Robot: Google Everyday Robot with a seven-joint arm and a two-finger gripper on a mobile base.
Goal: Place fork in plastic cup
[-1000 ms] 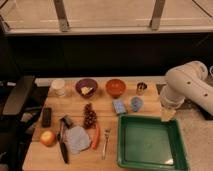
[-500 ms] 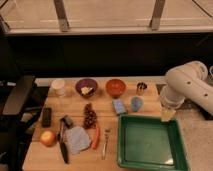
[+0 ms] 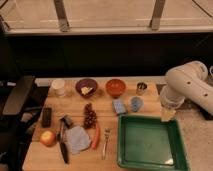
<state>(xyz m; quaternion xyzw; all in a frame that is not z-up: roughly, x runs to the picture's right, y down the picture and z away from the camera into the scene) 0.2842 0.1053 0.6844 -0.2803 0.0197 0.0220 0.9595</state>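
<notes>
Chiefly, green tray [image 3: 119,142]: it sits between the gripper and the fork, so a low sweep across could clip its rim.
Carrot [image 3: 95,138]: it lies just beside the fork on the left, and wide-set fingers coming down could pinch or shove it too.
Plastic cup [image 3: 136,103]: light blue, it stands just beside the blue sponge [image 3: 119,106], off the tray's far left corner. It looks short and light, so a long fork dropped in at a tilt may tip it.
Fork [image 3: 105,142]: it lies flat on the wooden table [image 3: 85,161], left of the tray. Thin and low, it may slip the grasp.
Gripper [image 3: 167,114]: it hangs at the tray's far right corner, well apart from the fork, fingers spread wide, holding nothing.
</notes>
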